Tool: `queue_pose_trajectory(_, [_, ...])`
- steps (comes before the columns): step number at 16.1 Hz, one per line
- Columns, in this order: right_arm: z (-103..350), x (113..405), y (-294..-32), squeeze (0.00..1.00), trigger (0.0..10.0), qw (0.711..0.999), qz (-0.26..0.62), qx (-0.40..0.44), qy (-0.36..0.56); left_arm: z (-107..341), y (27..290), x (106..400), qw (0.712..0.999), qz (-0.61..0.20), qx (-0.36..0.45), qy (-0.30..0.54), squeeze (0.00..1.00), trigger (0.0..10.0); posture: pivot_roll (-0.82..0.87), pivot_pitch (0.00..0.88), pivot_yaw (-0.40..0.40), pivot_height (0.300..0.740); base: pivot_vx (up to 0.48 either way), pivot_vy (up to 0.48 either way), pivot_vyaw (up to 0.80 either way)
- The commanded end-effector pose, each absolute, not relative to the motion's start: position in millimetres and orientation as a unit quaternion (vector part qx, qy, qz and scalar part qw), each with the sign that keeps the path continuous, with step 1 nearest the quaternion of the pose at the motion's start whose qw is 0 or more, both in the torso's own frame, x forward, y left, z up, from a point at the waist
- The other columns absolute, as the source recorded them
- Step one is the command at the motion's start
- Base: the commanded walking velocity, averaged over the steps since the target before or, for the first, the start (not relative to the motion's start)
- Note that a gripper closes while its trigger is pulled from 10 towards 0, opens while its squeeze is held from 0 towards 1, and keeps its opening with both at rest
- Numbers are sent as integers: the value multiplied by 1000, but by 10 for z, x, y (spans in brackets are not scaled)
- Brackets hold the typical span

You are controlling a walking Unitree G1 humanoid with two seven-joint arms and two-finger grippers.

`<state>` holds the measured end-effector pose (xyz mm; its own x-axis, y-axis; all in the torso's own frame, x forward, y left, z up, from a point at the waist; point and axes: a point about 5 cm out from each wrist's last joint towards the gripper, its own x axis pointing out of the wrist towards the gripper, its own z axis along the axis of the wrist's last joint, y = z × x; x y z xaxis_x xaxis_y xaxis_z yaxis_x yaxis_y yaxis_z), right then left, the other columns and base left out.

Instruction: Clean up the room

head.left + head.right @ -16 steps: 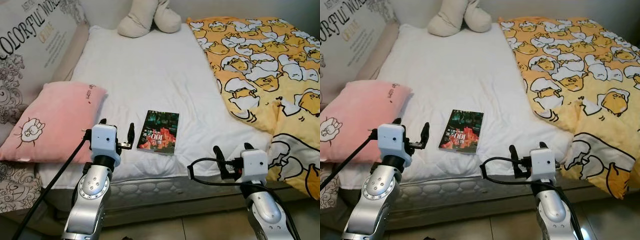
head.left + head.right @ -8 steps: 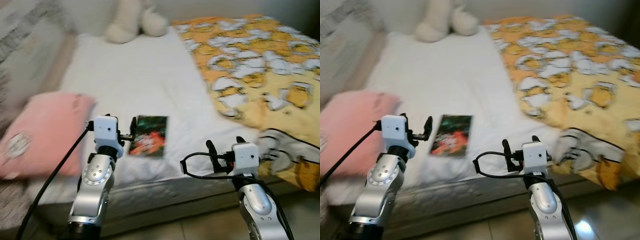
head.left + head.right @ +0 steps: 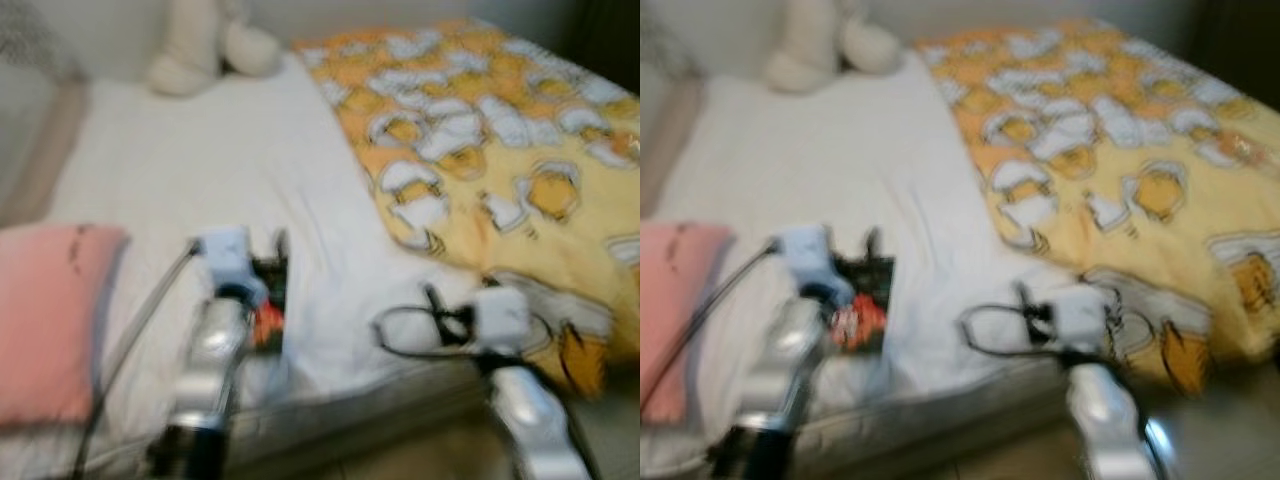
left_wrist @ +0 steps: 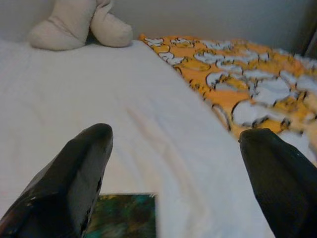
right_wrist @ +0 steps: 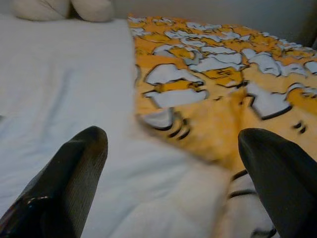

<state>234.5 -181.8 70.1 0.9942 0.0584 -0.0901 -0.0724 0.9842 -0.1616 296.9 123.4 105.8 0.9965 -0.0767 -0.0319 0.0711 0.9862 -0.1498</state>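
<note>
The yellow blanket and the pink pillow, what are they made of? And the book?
The yellow blanket looks like soft printed cloth: it folds and rumples at its edge. The pink pillow seems stuffed fabric, puffy and matte, though the picture is blurry. The book looks like paper with a smooth printed cover, probably glossy; only a corner is sharp enough to judge.

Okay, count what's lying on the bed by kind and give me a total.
Pink pillow: 1
Book: 1
Cream plush toy: 1
Yellow patterned blanket: 1
Total: 4
</note>
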Motion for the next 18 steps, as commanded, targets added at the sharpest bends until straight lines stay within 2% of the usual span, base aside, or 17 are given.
queue_pose_trajectory(1, [752,2392,-1669,0,10000,995,62,-72,29,1027,1476,2986,997,12,-74,28,0,10000,-201,0,76,740,461,0,0])
queue_pose_trajectory(4, [694,2394,-1647,0,10000,992,84,-80,47,970,1587,3011,997,49,-40,44,0,10000,-188,0,66,740,224,228,256])
queue_pose_trajectory(7, [598,2299,-1645,0,10000,992,86,-66,72,910,1672,3300,995,5,19,94,0,10000,-183,3,56,740,0,0,254])
queue_pose_trajectory(9, [572,2202,-1684,0,10000,990,91,-75,82,903,1782,3513,992,0,38,124,0,10000,-232,34,47,740,0,0,0])
queue_pose_trajectory(11, [573,2135,-1724,0,10000,989,89,-79,88,919,1875,3575,990,18,44,134,0,10000,-250,46,41,740,0,0,0])
queue_pose_trajectory(14, [592,1821,-1791,0,10000,985,108,-78,107,689,1965,3500,978,-2,25,206,0,10000,-290,144,8,740,0,0,0])
queue_pose_trajectory(16, [626,1642,-1747,0,10000,981,145,-59,113,567,2048,3409,973,-6,-13,231,0,10000,-289,203,-6,740,0,0,0])
queue_pose_trajectory(18, [579,1421,-1759,0,10000,974,167,-56,144,533,2171,3357,975,-6,-19,224,0,10000,-283,249,-18,740,0,0,0])
